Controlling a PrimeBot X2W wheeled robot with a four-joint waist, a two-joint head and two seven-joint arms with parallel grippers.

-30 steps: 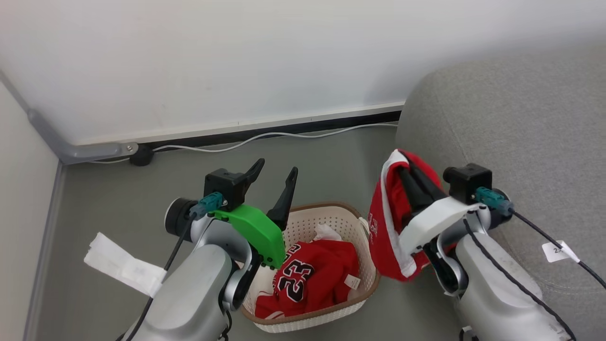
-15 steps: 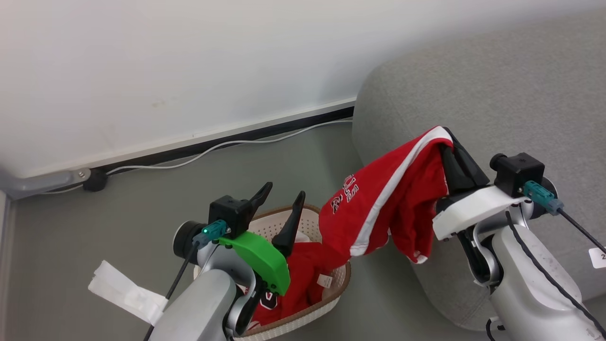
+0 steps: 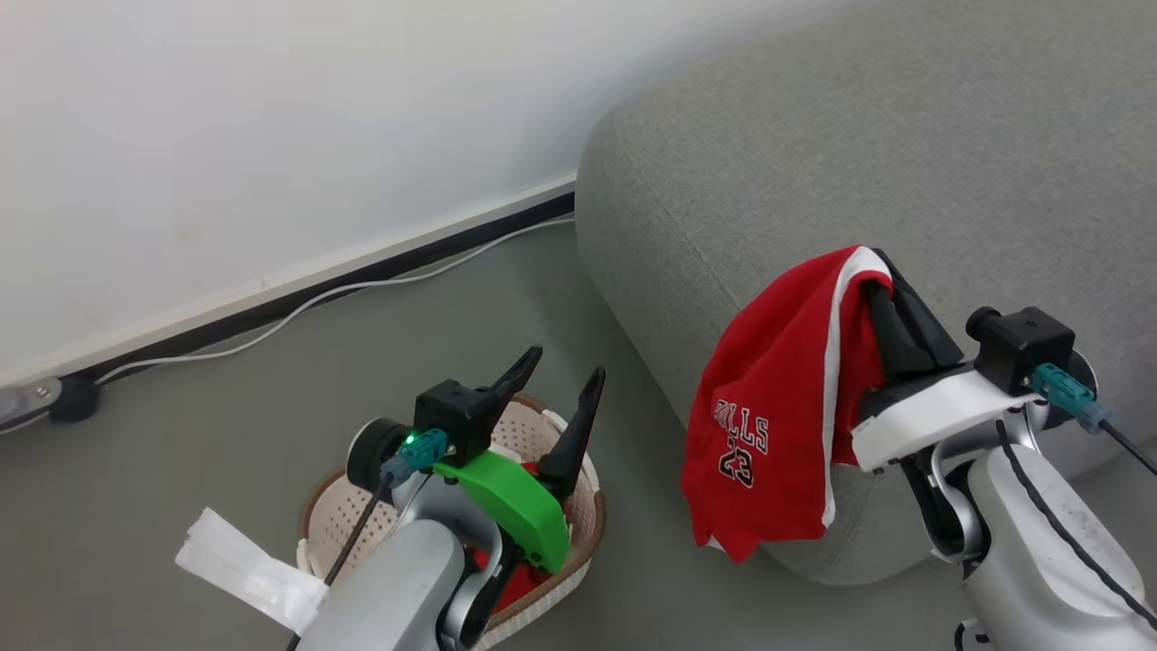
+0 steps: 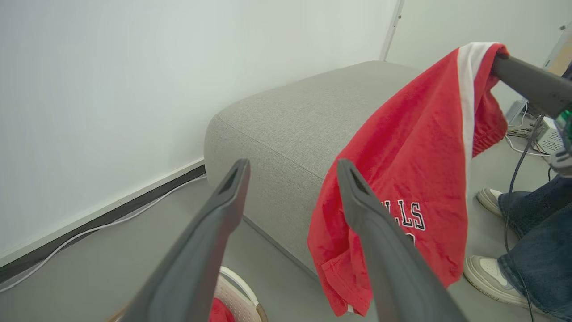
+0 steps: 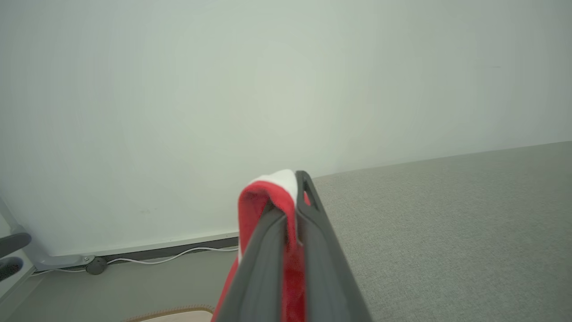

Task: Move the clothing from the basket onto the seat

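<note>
Nearest the robot, the left gripper (image 3: 566, 363) hangs over the basket (image 3: 330, 520), jaws wide apart and holding nothing, still over the basket but shifted and turned from a second ago. A second red garment (image 3: 513, 586) is still in the basket, mostly hidden under the green wrist cover. The whole head view has swung toward the seat, so the basket sliding to the lower left is camera motion, not the basket moving. The main change is further out: the right gripper (image 3: 890, 289), jaws pressed together on the white-striped edge of the red shorts (image 3: 777, 425), has carried them from beside the basket's rim across to the near rounded corner of the seat (image 3: 813, 163). Half a second ago the shorts trailed out sideways toward the basket; now they hang straight down from the fingers with the 23 print facing out (the left wrist view shows the hem clear of the floor (image 3: 226, 380); whether the cloth touches the seat's side I cannot tell). So the transfer looks about done, release not yet, and one garment is left to fetch. A person (image 4: 536, 241) stands off to the right, on the near side of the seat. Farthest back, a cable (image 3: 362, 289) runs along the foot of the wall (image 3: 271, 117).
</note>
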